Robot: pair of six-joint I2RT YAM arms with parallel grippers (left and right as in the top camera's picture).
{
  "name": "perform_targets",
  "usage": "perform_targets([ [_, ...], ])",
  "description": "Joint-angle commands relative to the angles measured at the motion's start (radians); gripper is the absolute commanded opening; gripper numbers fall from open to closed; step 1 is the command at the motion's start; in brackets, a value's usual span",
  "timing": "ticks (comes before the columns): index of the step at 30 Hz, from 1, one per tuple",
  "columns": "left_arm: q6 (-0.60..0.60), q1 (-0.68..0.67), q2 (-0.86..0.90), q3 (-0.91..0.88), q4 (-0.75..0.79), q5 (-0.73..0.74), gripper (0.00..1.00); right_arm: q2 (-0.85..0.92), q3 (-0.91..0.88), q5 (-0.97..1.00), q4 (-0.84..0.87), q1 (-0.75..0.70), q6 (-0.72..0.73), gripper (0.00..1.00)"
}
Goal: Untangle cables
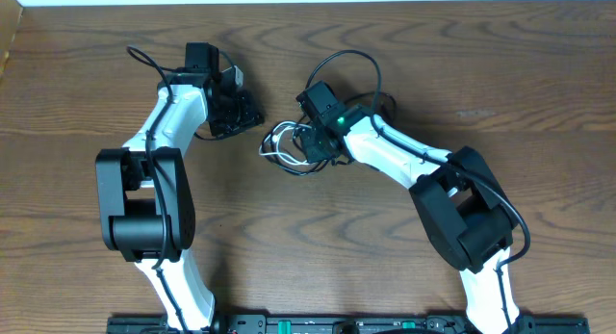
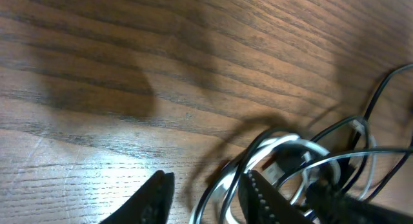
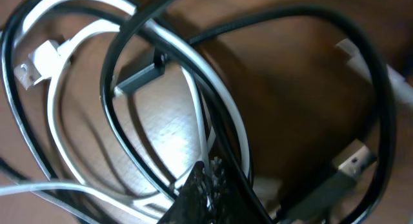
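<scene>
- The cables [image 1: 286, 147] sit in one small tangled heap near the middle of the wooden table [image 1: 500, 74], between the two arms.
- The right gripper [image 3: 207, 176] is down in the heap with its fingers pressed together. Strands run right against the tips, but I honestly can't tell whether one is actually pinched.
- The left gripper [image 2: 206, 180] has its fingers apart and isn't gripping anything. Its own camera shows a loop of cord in the gap, but the overhead view puts it just beside the heap, not in it.
- In the right wrist view the black cable [image 3: 106, 95] makes big loops crossing over and under the white cable [image 3: 222, 98] in several spots.
- A white plug [image 3: 39, 59] lies at the left and a metal-tipped plug [image 3: 352, 162] at the lower right.
- Handling guess: both cords look thin, light and floppy with a smooth jacket. They'll slide through a loose pinch and drag the whole heap if yanked.
- The loops look springy, so they'll probably hold their curl.
- I'd grab right behind a plug, where the cord is chunkier and won't slip, then feed that end back through the loops.
- The white one looks shorter, so it's likely the easier one to pull free while the other gripper pins the black.
</scene>
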Motion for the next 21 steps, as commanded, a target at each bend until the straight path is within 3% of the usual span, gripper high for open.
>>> perform_targets([
  [1, -0.029, -0.007, -0.003, -0.005, 0.0, -0.013, 0.42, 0.041, -0.005, 0.109, 0.046, -0.008, 0.022, 0.01],
  [9, -0.029, -0.017, -0.003, -0.005, 0.009, -0.013, 0.47, 0.14, -0.004, 0.104, 0.224, -0.008, -0.016, 0.05],
  [13, -0.029, -0.017, -0.003, -0.005, 0.01, -0.013, 0.47, 0.109, 0.031, 0.042, 0.233, -0.013, -0.129, 0.09],
  [16, -0.029, -0.017, -0.003, -0.005, 0.012, -0.013, 0.47, 0.042, 0.1, -0.041, 0.225, -0.023, -0.18, 0.34],
  [21, -0.029, -0.017, -0.003, -0.005, 0.012, -0.014, 0.47, -0.007, 0.118, -0.138, 0.214, -0.013, -0.156, 0.49],
])
